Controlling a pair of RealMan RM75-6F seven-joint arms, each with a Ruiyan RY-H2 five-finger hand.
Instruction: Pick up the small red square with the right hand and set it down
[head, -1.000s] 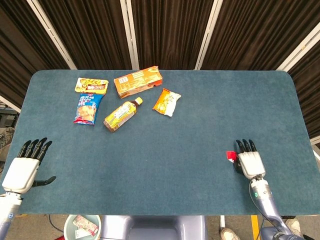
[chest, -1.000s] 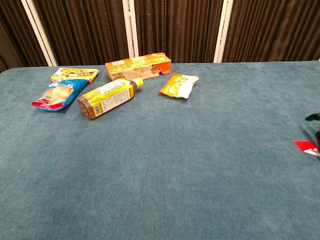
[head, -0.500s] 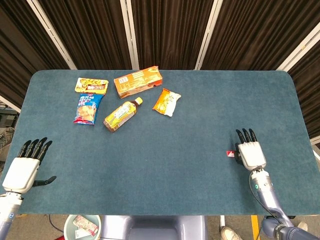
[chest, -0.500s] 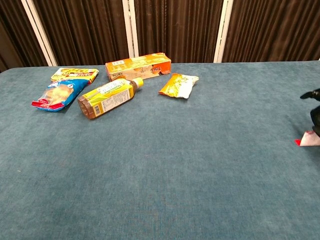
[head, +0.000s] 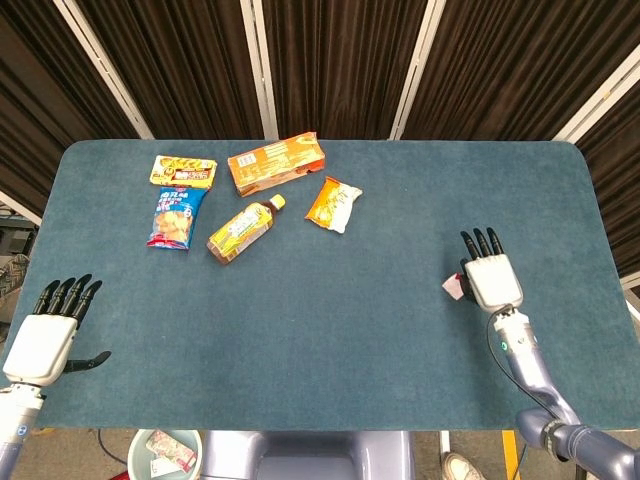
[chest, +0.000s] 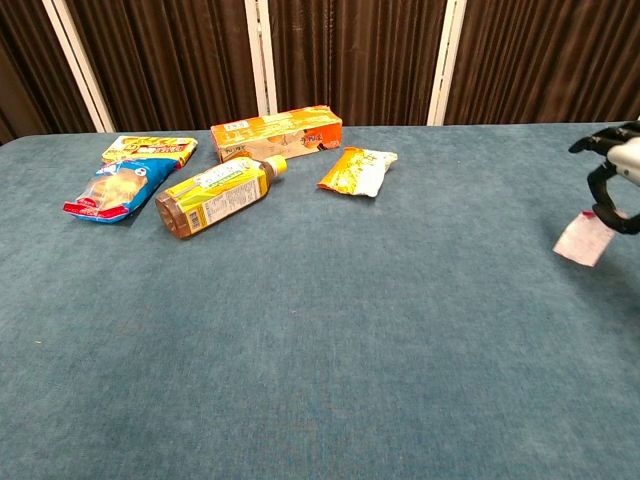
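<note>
Now the right hand (chest: 615, 178) is pinching the square (chest: 583, 240), hanging pale side out, lifting it off the table (head: 400, 330) toward 12 o'clock; set-down is pending.

No legible text anywhere. Printing visible on the orange box (chest: 277, 132), the yellow packet (chest: 150, 150), the blue snack bag (chest: 111, 188), the bottle's label (chest: 215, 195) and the orange-and-white pouch (chest: 357, 170), but too small and blurred to make out a single word, brand or number in either view. Blank pale face on the small red square (chest: 584, 240), with no marking to read.
</note>
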